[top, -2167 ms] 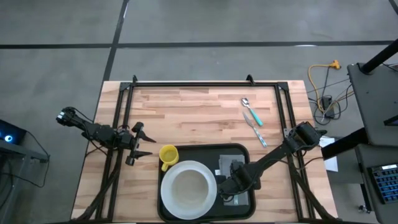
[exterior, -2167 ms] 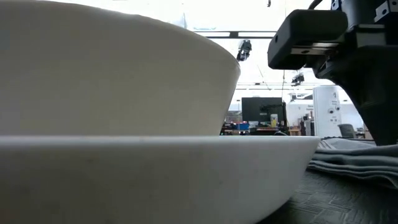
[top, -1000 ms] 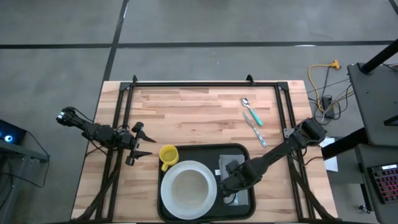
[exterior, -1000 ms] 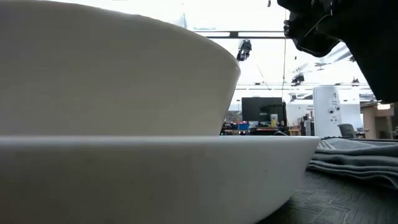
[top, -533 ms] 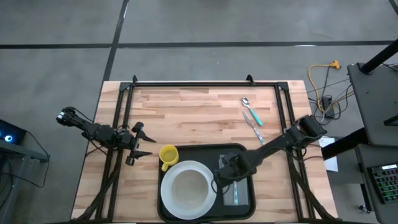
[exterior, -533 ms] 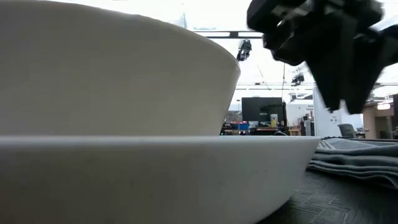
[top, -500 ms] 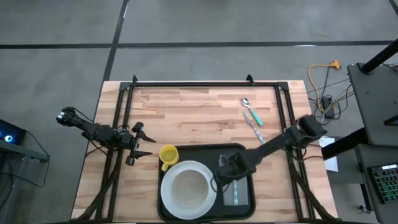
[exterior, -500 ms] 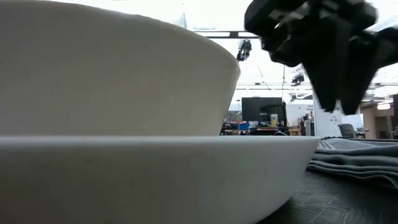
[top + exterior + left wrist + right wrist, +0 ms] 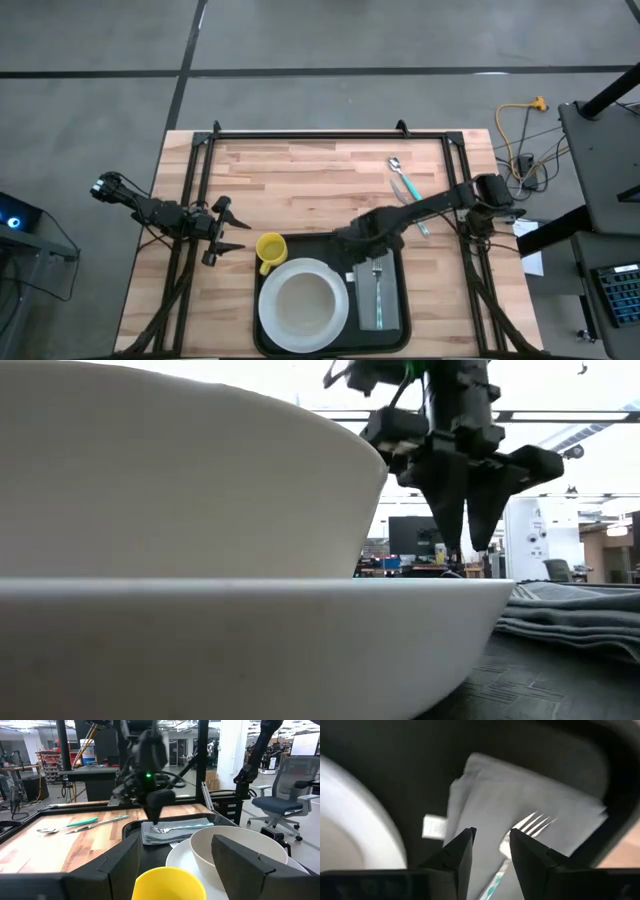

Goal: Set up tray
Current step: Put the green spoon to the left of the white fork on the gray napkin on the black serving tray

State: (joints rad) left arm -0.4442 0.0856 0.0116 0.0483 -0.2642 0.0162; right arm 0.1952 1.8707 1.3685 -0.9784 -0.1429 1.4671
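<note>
The black tray (image 9: pixel 310 245) lies at the table's near edge. On it a white bowl (image 9: pixel 303 300) stands on a white plate (image 9: pixel 250 640), beside a folded grey napkin (image 9: pixel 377 295). A fork (image 9: pixel 377 285) with a teal handle lies flat on the napkin. A yellow mug (image 9: pixel 270 250) stands at the tray's left far corner. My right gripper (image 9: pixel 350 238) hangs open over the tray's far edge, fingers pointing down and clear of the napkin (image 9: pixel 520 810) and the fork (image 9: pixel 530 826). My left gripper (image 9: pixel 228 230) waits open, left of the mug.
A spoon (image 9: pixel 403 178) and a knife (image 9: pixel 412 212), both teal-handled, lie on the bare wood beyond the tray's right far corner. The black frame rails (image 9: pixel 310 133) run along the far edge and both sides. Open wood stretches across the far half of the table.
My right gripper has risen off the napkin and travelled toward the table's far edge and a little left, ending above the tray's far rim. The fork, earlier covered by the gripper, now lies in plain view on the napkin. Nothing else has moved.
</note>
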